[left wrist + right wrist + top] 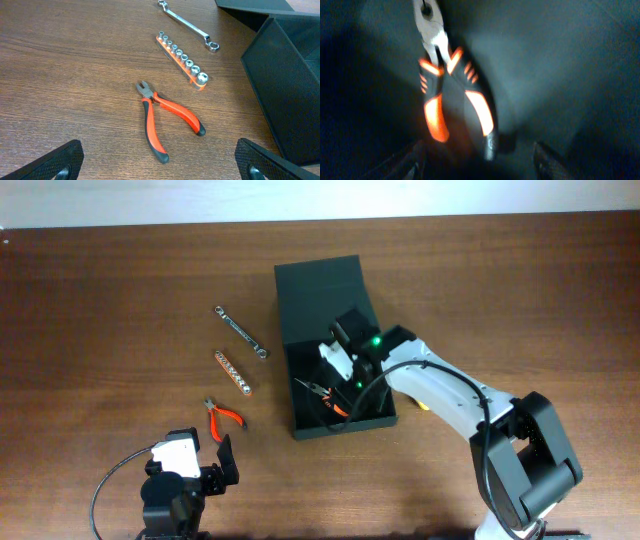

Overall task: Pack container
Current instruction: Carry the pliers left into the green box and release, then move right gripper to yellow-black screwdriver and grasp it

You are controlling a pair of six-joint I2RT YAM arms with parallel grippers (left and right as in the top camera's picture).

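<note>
While I look down from overhead, container (322, 292): mid-desk, nearer the far edge; long axis runs from far edge to near edge, slightly skewed; flap lid (318, 280) lies open toward the far edge.
Overhead, right claw (335, 372): mine, lowered into the container's open mouth, over the boxed pliers (330, 400) by its near wall.
Overhead, room: bare desk (100, 300) stretches toward the left and right edges; wrench (241, 332), socket rail (233, 371) and desk pliers (224, 416) lie left of the container, apart from it.
Overhead, left claw (222, 468): mine, by the near edge, just beside the desk pliers.
Left wrist, left claw (162, 172): fingers spread wide, gripping nothing; desk pliers (167, 120) lie ahead, then socket rail (181, 59) and wrench (187, 23).
Left wrist, container (290, 100): one wall and a corner, clear of the tools.
Right wrist, right claw (477, 167): fingers spread wide, gripping nothing.
Right wrist, boxed pliers (455, 95): free on the container (570, 60) floor, nose pointing away from me.
Right wrist, edges: dim and blurred; I cannot make out the walls.
</note>
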